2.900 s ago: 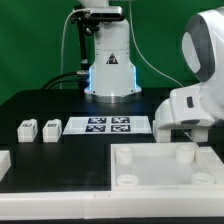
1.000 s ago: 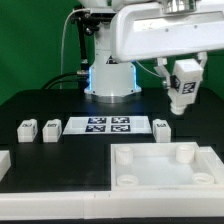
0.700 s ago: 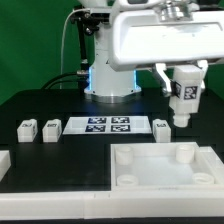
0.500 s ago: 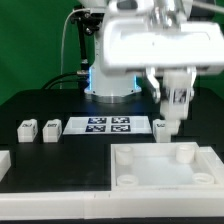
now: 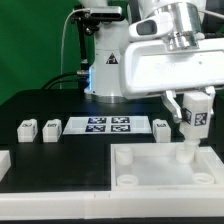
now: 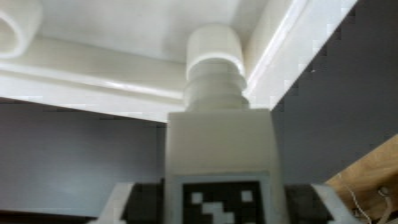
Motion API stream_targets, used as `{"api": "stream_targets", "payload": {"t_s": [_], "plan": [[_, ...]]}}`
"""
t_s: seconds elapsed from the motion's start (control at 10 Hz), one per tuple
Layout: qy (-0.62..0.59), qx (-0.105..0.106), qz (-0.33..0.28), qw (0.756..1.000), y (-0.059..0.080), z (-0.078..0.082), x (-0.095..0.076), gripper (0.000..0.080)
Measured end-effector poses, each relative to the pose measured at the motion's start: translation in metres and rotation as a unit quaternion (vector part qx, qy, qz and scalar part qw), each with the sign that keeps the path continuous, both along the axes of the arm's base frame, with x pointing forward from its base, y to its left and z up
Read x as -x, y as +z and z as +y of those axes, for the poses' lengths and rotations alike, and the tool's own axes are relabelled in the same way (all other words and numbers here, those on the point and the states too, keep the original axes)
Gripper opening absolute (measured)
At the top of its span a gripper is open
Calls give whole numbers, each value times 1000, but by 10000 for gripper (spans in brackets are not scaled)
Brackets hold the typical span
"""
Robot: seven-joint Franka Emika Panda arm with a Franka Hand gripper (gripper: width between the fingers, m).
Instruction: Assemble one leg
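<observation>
My gripper (image 5: 193,121) is shut on a leg (image 5: 188,143), a small white block with a tag. It holds the leg upright with its lower end at the far corner socket of the large white tray-like part (image 5: 150,181), on the exterior view's right. In the wrist view the held leg (image 6: 217,120) runs from between the gripper's (image 6: 219,206) fingers down to the tray corner (image 6: 107,72); whether it is seated I cannot tell. Three more legs stand on the table: two (image 5: 27,128) (image 5: 50,128) at the exterior view's left, one (image 5: 162,127) next to the gripper.
The marker board (image 5: 108,126) lies between the loose legs, in front of the robot base (image 5: 108,70). Another white part (image 5: 5,160) shows at the exterior view's left edge. The table is black.
The arm has carried the leg from above the table's far right toward the camera and down, until its lower end reaches the tray's far corner socket. The loose legs have not moved.
</observation>
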State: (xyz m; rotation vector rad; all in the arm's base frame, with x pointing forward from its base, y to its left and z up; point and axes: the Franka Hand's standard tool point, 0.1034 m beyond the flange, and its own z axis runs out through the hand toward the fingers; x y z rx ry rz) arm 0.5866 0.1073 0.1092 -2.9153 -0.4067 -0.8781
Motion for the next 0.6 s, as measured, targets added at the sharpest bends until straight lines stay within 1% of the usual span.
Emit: {"api": "stream_targets", "payload": {"t_s": [0.1,0.2,0.4,0.5,0.6], "plan": [[2,-3,-1,1000,-3,7,-5,287],[3,-4,-5,1000,-4,9,-10,287],[-4,-5,-11,1000,-6,3,-25,287],[-5,-7,-13,1000,-7,3,-31,287],[-6,-6,-13,1000,-11,-1,-35,287]]}}
